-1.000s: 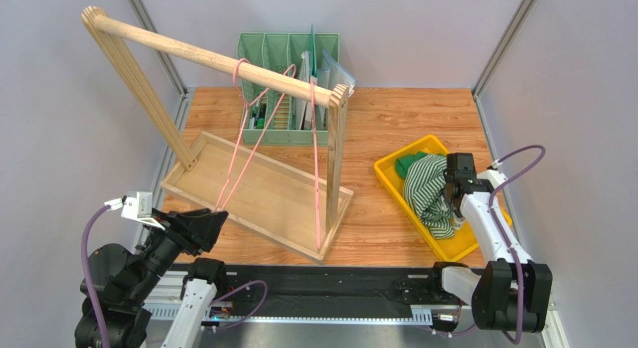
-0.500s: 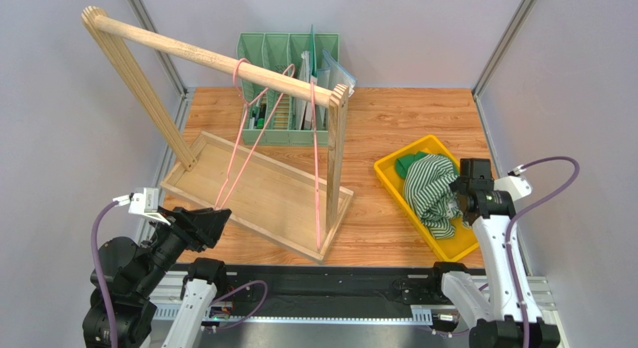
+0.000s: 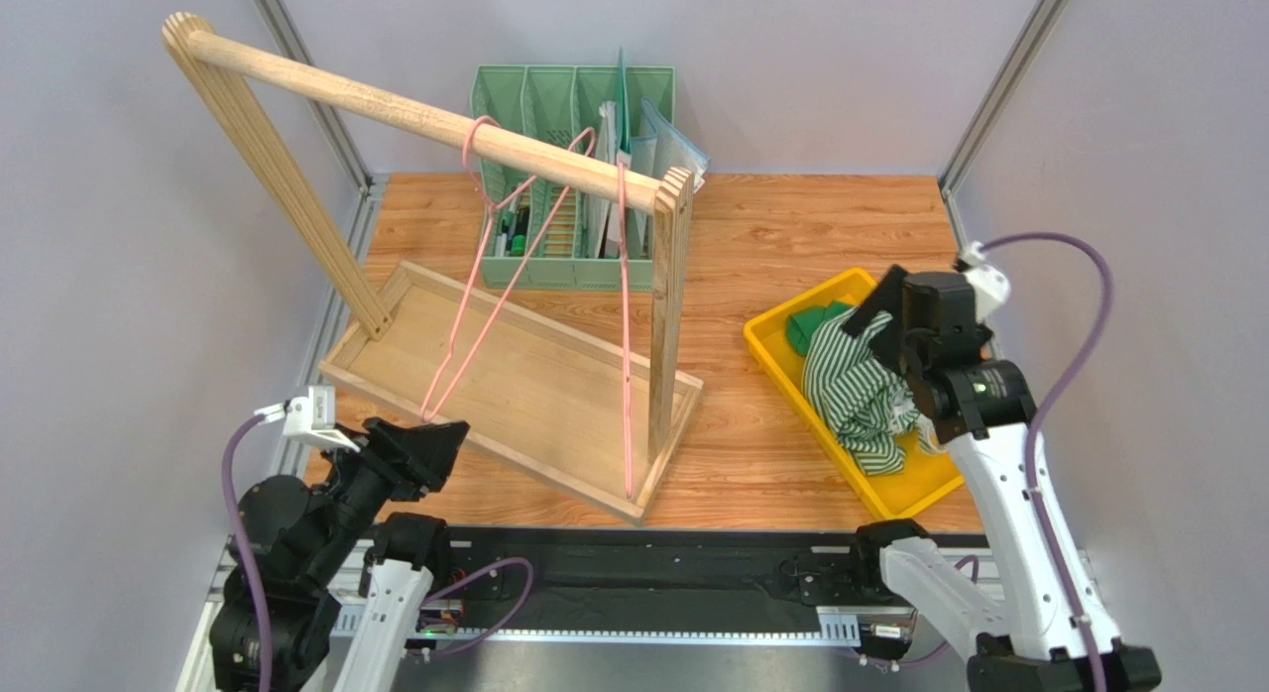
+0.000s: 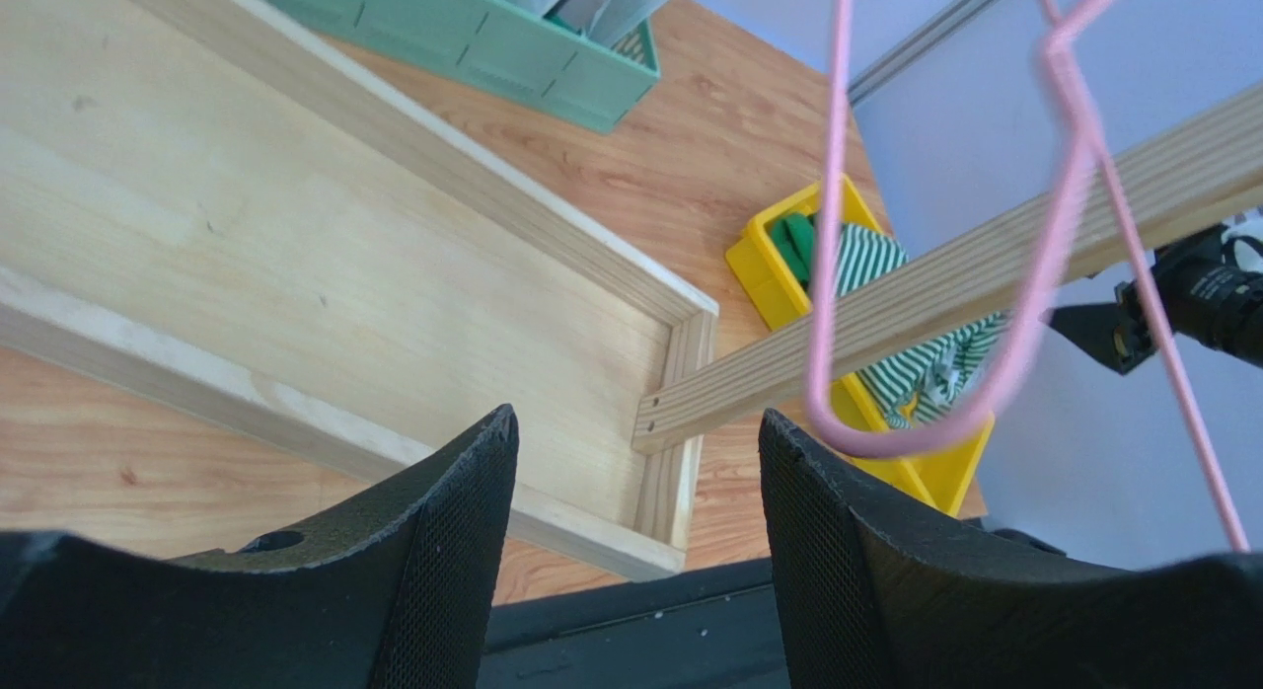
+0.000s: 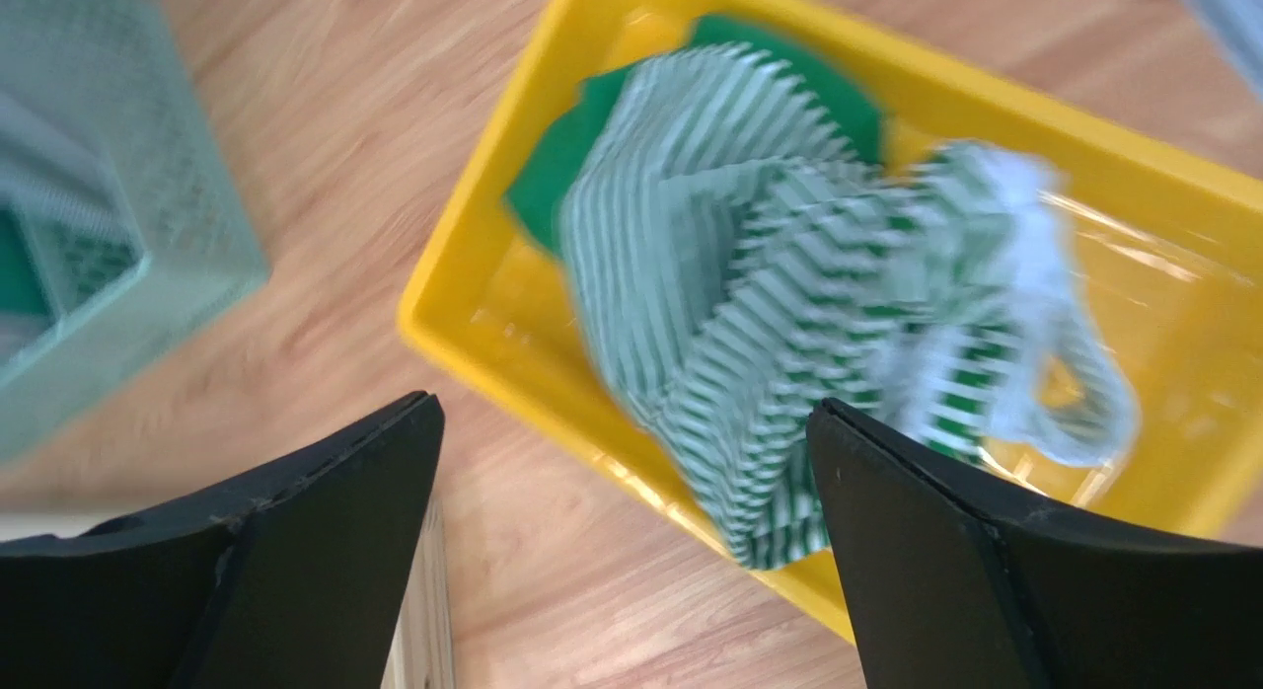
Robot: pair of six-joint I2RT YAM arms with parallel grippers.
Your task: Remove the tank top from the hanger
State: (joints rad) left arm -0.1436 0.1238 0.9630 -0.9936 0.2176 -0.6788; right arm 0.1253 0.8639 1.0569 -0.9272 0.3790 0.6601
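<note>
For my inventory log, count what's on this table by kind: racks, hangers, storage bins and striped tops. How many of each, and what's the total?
Wooden rack: 1
Pink hangers: 2
Storage bins: 2 (yellow tray, green organizer)
Striped tank top: 1
Total: 6

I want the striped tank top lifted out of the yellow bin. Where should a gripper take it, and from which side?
Probably the bunched ridge in the middle of the tank top, taken from above: the yellow bin walls off the sides, and the heaped folds stand high enough for the jaws to pinch. The right gripper hangs open over it.
</note>
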